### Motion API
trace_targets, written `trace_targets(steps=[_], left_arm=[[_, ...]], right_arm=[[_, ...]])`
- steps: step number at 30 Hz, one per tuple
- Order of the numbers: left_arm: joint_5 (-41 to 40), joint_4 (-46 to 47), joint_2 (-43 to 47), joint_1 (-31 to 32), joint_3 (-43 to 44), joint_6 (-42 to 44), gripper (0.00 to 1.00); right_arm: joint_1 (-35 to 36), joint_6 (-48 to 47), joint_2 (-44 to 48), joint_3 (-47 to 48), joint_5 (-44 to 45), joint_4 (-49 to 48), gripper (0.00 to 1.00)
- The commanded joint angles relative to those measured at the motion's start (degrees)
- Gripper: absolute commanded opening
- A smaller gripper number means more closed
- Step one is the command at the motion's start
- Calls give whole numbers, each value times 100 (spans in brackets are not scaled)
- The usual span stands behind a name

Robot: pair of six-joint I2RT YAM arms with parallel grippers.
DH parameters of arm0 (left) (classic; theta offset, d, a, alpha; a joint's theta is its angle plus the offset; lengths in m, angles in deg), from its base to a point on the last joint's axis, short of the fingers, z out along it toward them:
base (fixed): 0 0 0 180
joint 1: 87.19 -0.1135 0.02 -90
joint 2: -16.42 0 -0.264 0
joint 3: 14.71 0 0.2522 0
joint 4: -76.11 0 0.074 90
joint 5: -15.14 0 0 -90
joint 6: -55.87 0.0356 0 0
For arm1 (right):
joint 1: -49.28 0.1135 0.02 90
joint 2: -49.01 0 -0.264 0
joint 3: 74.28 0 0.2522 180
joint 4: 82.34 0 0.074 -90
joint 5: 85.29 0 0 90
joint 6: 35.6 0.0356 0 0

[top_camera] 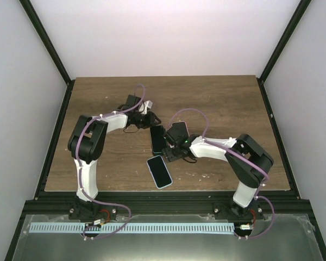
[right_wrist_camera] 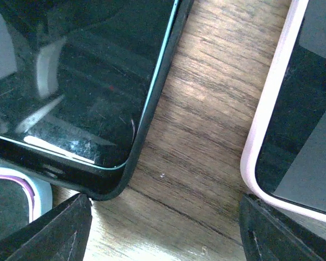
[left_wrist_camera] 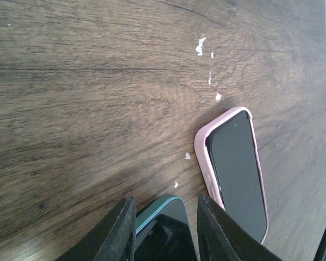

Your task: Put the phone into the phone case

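Left claw [left_wrist_camera: 165,202] straddles the teal-edged phone [left_wrist_camera: 163,235] (pinched or not, I cannot tell); right claw [right_wrist_camera: 163,215] hangs spread apart beside the pink-cased phone [right_wrist_camera: 301,136].

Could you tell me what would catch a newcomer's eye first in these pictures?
At the centre lies a dark, teal-edged phone, its end between the fingers of the left gripper. Just in front of it, toward the near edge, lies a second, pale-edged phone, and the right gripper hangs open over the bare table between the teal-edged phone and a pink-cased one.
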Motion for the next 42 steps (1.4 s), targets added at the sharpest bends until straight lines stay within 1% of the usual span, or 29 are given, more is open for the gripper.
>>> trace_targets(steps=[1,10,15,18,20,22,24,26,30,34,37,42], left_arm=[[201,177,-7,49,-258,-31,33],[330,379,44,152,-618,-157,31],[492,227,59,218,-613,-157,30],[510,-43,173,241,-525,-47,30],[264,-425,271,241,-375,69,30],[-184,-925,317,234,-63,228,32],[-640,-1335,289,233,267,348,39],[-854,-1475,291,232,466,410,42],[-1071,-1616,211,224,788,465,46],[-1221,-1910,-41,201,1170,629,48],[-1221,-2004,-206,197,1281,707,48],[-1197,-2108,-414,197,1362,800,44]], right_arm=[[37,52,-221,136,331,-40,74],[39,100,-326,101,338,-298,73],[38,140,-350,88,347,-392,72],[37,145,-347,50,370,-431,72],[38,156,-350,25,358,-457,72],[39,173,-343,-12,324,-501,72],[36,183,-334,-43,306,-527,72],[38,191,-317,-78,316,-561,71],[45,192,-314,-133,329,-597,71],[37,203,-302,-133,326,-599,71],[37,209,-251,-137,380,-600,71],[38,201,-196,-146,440,-616,71]])
